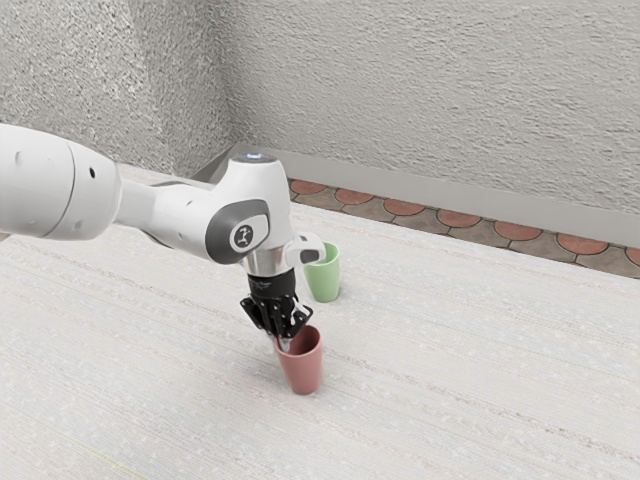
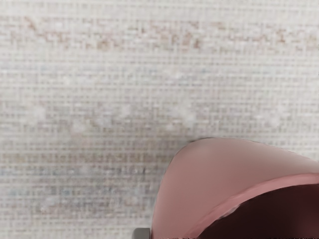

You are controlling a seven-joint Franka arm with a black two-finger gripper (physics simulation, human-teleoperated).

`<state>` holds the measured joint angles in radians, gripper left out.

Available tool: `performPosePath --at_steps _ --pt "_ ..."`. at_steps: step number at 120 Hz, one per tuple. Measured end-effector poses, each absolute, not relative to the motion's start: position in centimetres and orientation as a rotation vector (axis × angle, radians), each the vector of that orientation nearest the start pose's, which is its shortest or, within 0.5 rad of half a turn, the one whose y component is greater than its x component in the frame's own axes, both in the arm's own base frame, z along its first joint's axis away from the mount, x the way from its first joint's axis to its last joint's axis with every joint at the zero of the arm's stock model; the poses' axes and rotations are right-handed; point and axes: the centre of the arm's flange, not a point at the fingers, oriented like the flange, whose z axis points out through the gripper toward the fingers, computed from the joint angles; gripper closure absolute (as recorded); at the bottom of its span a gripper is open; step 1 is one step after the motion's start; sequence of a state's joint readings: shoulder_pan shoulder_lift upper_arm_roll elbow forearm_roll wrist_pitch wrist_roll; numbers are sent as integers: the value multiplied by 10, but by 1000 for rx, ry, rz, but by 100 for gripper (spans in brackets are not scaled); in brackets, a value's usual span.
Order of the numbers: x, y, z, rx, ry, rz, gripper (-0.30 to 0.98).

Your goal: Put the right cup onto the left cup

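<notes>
One red cup, green cup part-hidden

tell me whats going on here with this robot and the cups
A robot arm is working on a job of putting one cup onto another. Its black gripper is down at the rim of the reddish-pink cup; whether it has a firm hold is hard to tell. The green cup stands apart on the pale table, mouth up. The two cups are not stacked yet.
</notes>
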<state>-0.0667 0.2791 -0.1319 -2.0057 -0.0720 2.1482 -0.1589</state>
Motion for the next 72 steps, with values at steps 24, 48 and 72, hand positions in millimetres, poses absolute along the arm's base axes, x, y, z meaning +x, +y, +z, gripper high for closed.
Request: performPosePath --at_steps 24,48,72 --pt "571 -117 323 -3193 -14 202 77" --pt "590 -120 375 -3200 -20 107 78" --pt "603 -117 410 -3188 -20 86 78"
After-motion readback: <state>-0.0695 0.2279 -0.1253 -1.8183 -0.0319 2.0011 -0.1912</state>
